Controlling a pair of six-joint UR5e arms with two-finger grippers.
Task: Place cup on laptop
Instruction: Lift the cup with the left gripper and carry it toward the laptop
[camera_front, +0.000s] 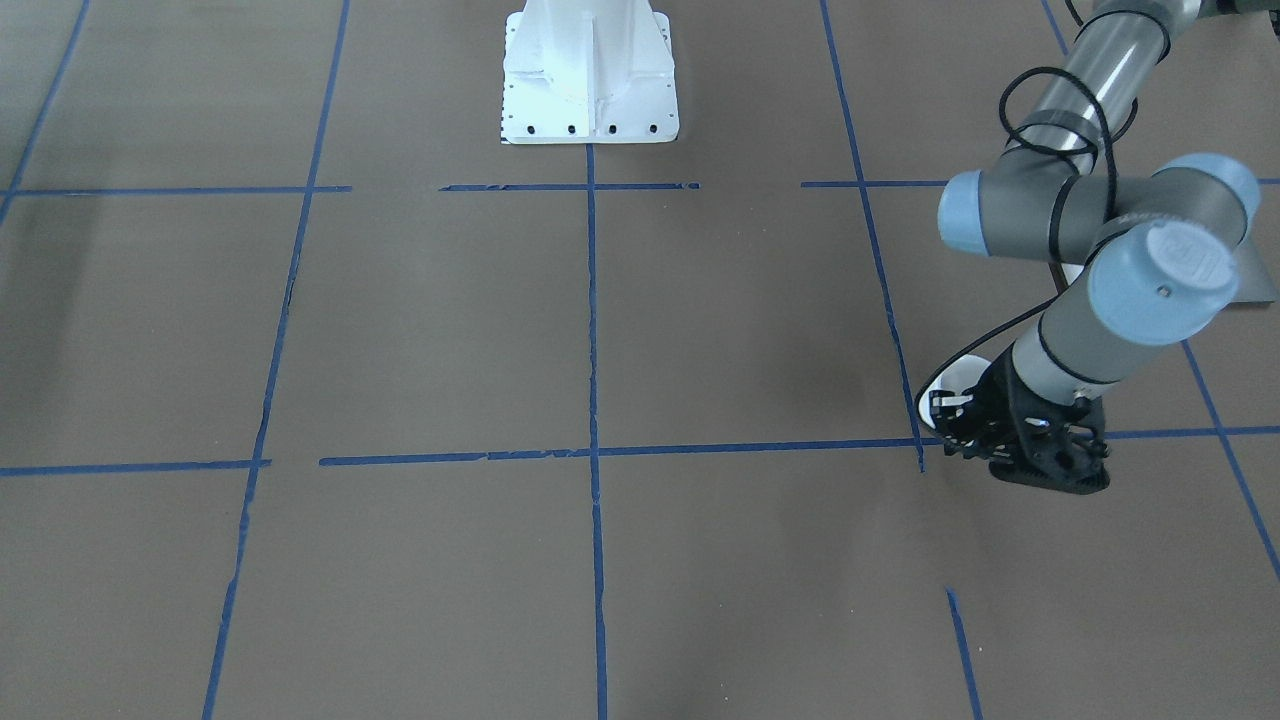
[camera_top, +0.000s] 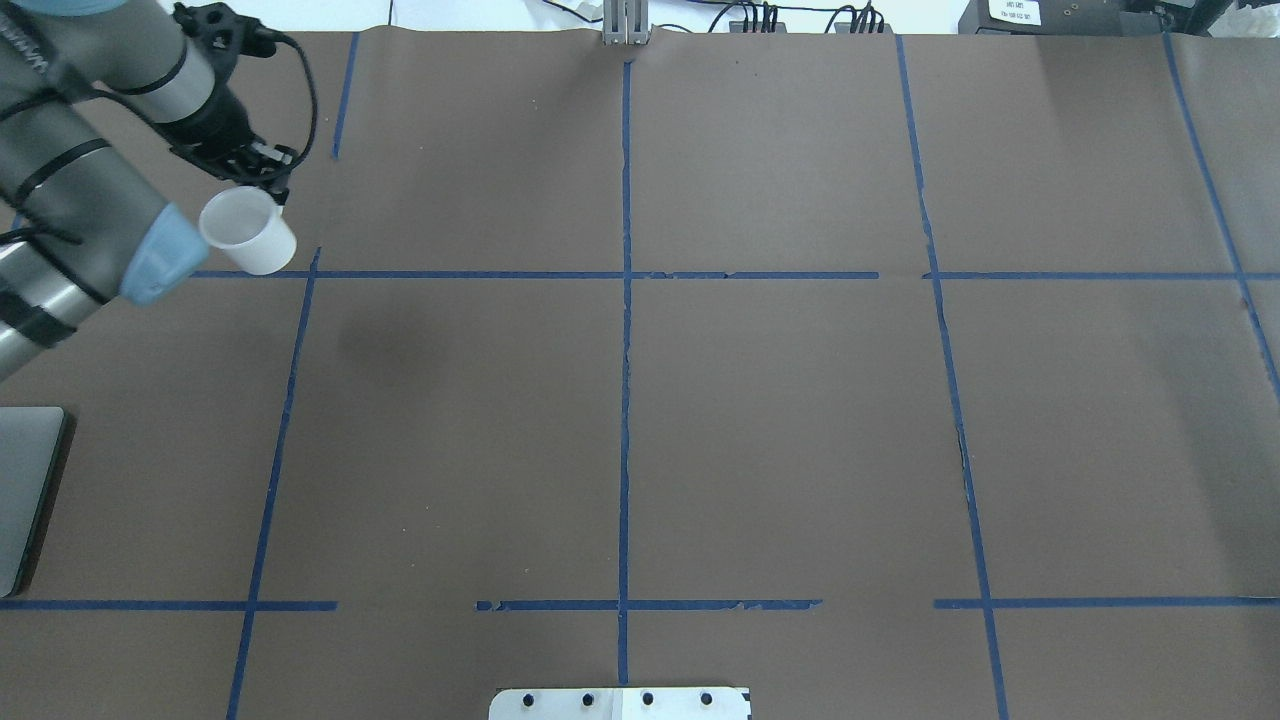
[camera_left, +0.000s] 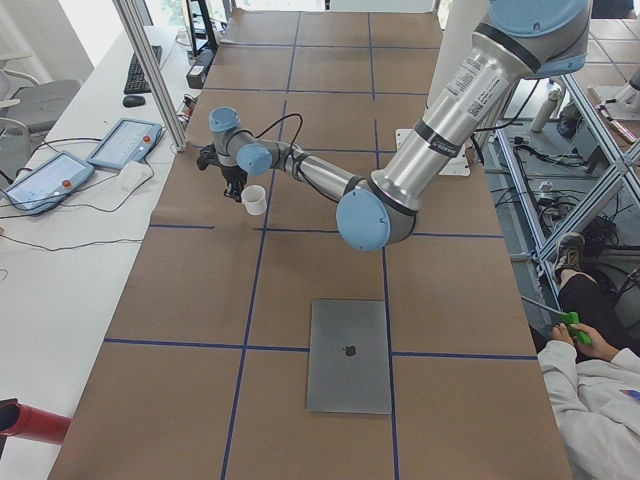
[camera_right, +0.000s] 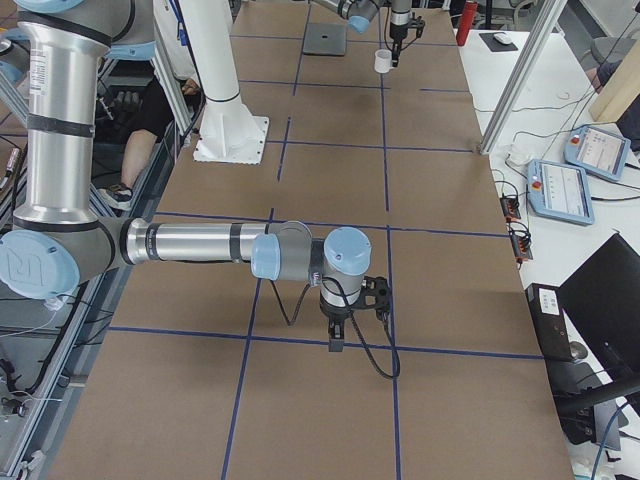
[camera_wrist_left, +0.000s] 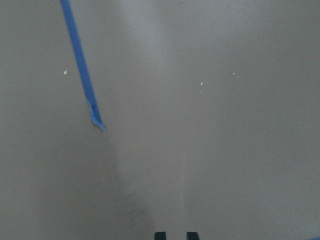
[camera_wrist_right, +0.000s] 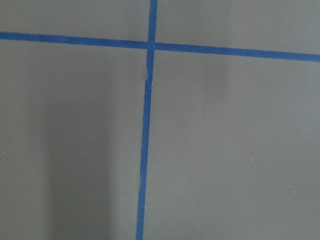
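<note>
The cup (camera_top: 248, 232) is a small white mug over the far left part of the table, also seen in the exterior left view (camera_left: 254, 199) and partly behind the gripper in the front view (camera_front: 960, 375). My left gripper (camera_top: 255, 185) points down right against it and looks shut on the cup at its far side. The handle is hidden. The cup's base is clear of the table. The left wrist view shows only two close fingertips (camera_wrist_left: 160, 235) over bare table. The silver laptop (camera_left: 349, 355) lies closed, nearer the robot, at the left edge (camera_top: 20, 490). My right gripper (camera_right: 335, 340) hovers low over the table; its jaws cannot be judged.
Blue tape lines grid the brown table (camera_top: 700, 420). The white robot base (camera_front: 588, 80) stands at the middle of the robot's edge. An aluminium post (camera_left: 150, 70) and teach pendants (camera_left: 125, 143) stand beyond the far edge. A seated person (camera_left: 590, 400) is beside the table.
</note>
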